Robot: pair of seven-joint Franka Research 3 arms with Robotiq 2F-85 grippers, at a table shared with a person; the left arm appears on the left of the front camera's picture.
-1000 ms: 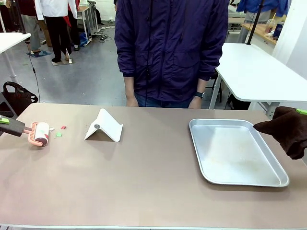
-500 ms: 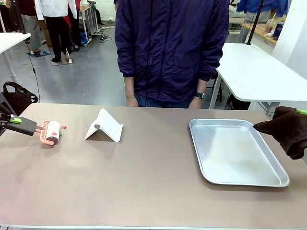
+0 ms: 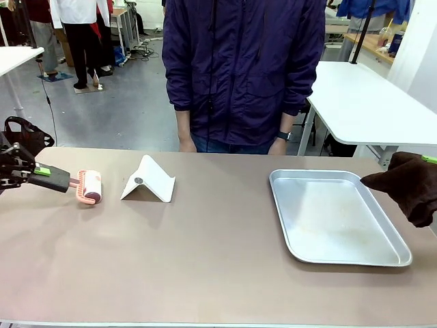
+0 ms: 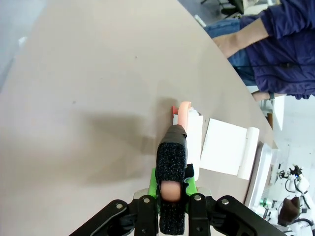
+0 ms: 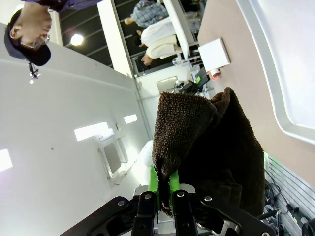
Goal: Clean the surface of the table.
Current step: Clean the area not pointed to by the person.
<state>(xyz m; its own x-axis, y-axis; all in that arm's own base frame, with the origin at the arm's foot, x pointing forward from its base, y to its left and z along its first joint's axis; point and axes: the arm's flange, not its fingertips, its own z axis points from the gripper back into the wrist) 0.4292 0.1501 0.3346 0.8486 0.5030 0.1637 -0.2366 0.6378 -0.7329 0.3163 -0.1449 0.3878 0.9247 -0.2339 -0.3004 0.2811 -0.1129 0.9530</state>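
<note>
The taupe table (image 3: 205, 266) spans the front view. At its left end my left gripper (image 3: 42, 172) is shut on the black foam handle (image 4: 172, 157) of a pink lint roller (image 3: 89, 186), whose roll lies on the table top just left of a white folded stand (image 3: 148, 179). In the left wrist view the roller head (image 4: 189, 129) points away from the left gripper (image 4: 172, 183). At the right edge my right gripper (image 3: 427, 160) is shut on a dark brown cloth (image 3: 408, 186), held well above the table; the cloth (image 5: 206, 147) drapes over the right gripper (image 5: 165, 187).
A shallow silver metal tray (image 3: 404, 258) lies on the right half of the table. A person in a dark purple jacket (image 3: 242, 68) stands at the far side, hands down. A glossy white table (image 3: 369, 102) stands behind at the right.
My left gripper has rolled the lint roller rightward toward the white stand, over the small green and red scraps, which no longer show. The right arm and cloth stayed still.
</note>
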